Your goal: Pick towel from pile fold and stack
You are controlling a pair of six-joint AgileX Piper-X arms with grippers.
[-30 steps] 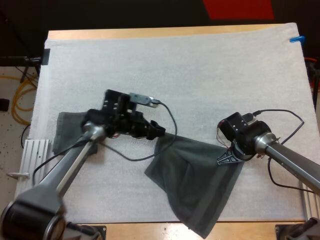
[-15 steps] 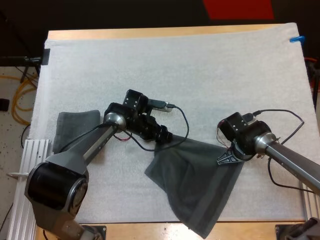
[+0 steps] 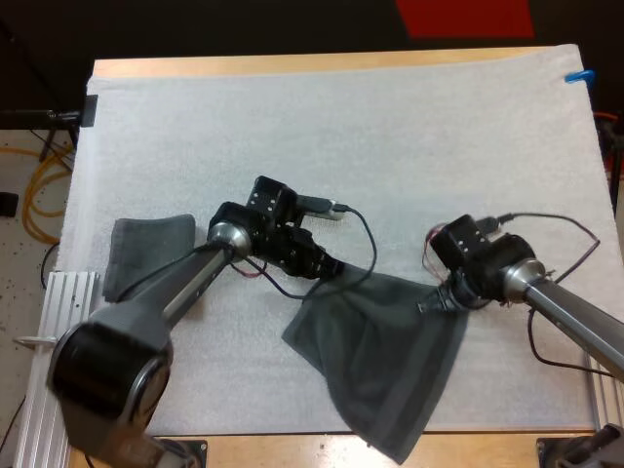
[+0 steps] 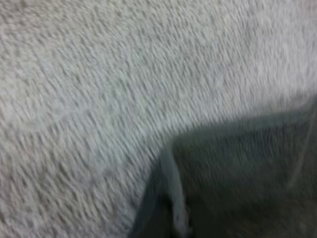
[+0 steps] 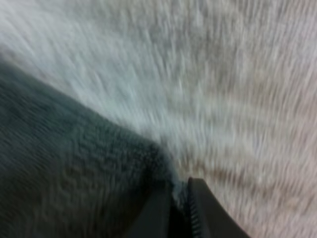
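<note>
Spread towel (image 3: pixel 375 356): dark grey-green, opened out in one rumpled layer with a paler band along one side. It lies near-centre on the white mat (image 3: pixel 390 146), its near tip reaching past the mat's near edge onto the wooden table (image 3: pixel 292 450) (right corner pinched between the black fingers of the right gripper (image 5: pixel 179 193)). Folded towel (image 3: pixel 141 253): same colour, a small flat packet at the mat's left edge, well apart from the spread one.
</note>
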